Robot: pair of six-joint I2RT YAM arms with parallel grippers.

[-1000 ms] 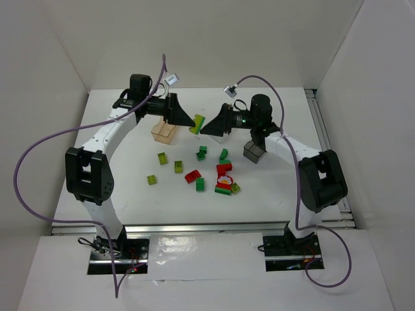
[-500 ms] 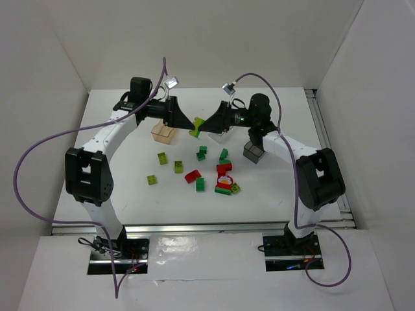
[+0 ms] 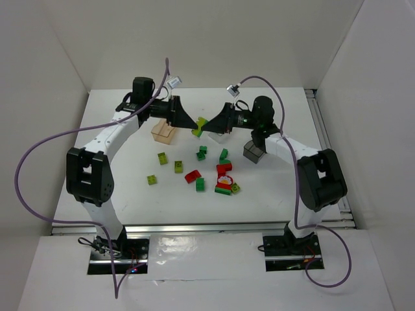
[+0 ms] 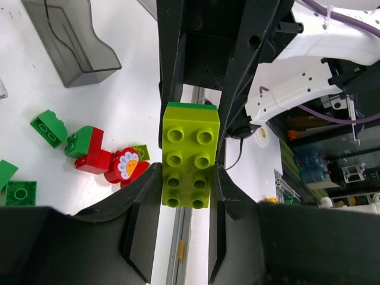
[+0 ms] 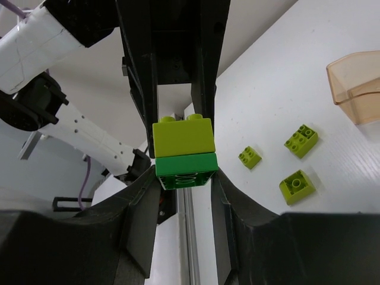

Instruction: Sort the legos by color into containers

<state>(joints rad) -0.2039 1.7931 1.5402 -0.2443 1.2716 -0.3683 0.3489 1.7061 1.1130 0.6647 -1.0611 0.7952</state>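
A lime brick [image 4: 190, 155] stacked on a dark green brick [image 5: 185, 171] hangs in the air between both arms [image 3: 200, 125]. My left gripper [image 4: 189, 190] is shut on the lime half. From the opposite side my right gripper [image 5: 185, 178] is shut on the green half. Loose legos lie on the table below: lime ones [image 3: 162, 158] to the left, green ones [image 3: 201, 153] in the middle, and a red-and-green cluster [image 3: 225, 178]. The amber tub [image 3: 164, 131] and the smoky grey tub [image 3: 254, 152] flank the grippers. The clear tub [image 3: 220, 135] is mostly hidden behind my right gripper.
White walls close in the table on three sides. A metal rail [image 3: 327, 142] runs along the right edge. A red brick with a flower print [image 4: 126, 165] lies in the cluster. Purple cables loop above both arms.
My right gripper has closed on the green half of the stacked pair. Both grippers have shifted a little to the right together, and the left one has kept its hold.
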